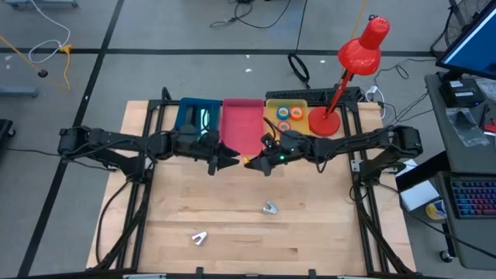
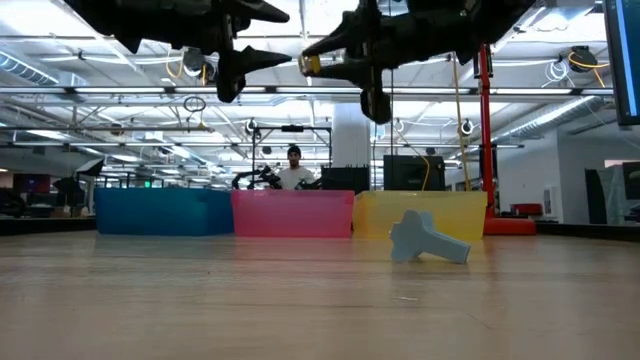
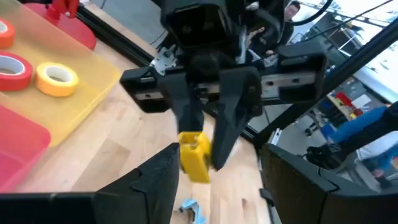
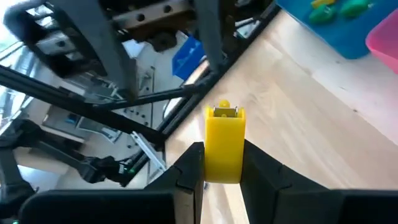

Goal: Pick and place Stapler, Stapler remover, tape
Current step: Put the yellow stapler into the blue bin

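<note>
My right gripper (image 1: pixel 257 161) hangs above the table's middle, in front of the pink bin (image 1: pixel 242 124), shut on a yellow stapler (image 4: pixel 225 140). My left gripper (image 1: pixel 229 161) faces it from the left, open and empty; the left wrist view shows its fingers (image 3: pixel 155 183) part open, with the stapler (image 3: pixel 194 155) showing between them. Two grey stapler removers (image 1: pixel 269 208) (image 1: pixel 200 238) lie flat on the wood nearer the front edge. Tape rolls (image 3: pixel 57 79) lie in the yellow bin (image 1: pixel 288 99). My right gripper pinches the stapler's two long sides near its back end (image 4: pixel 224 167) between its two fingers (image 4: pixel 186 171). The fingers come nearly level from the table's right and lie along the stapler. Its front end sticks out ahead toward my left gripper, high above the table.
A blue bin (image 1: pixel 194 116), the pink bin and the yellow bin stand in a row at the far edge. A red desk lamp (image 1: pixel 353 66) stands at the far right. A person (image 2: pixel 294 170) shows beyond the table in the low view.
</note>
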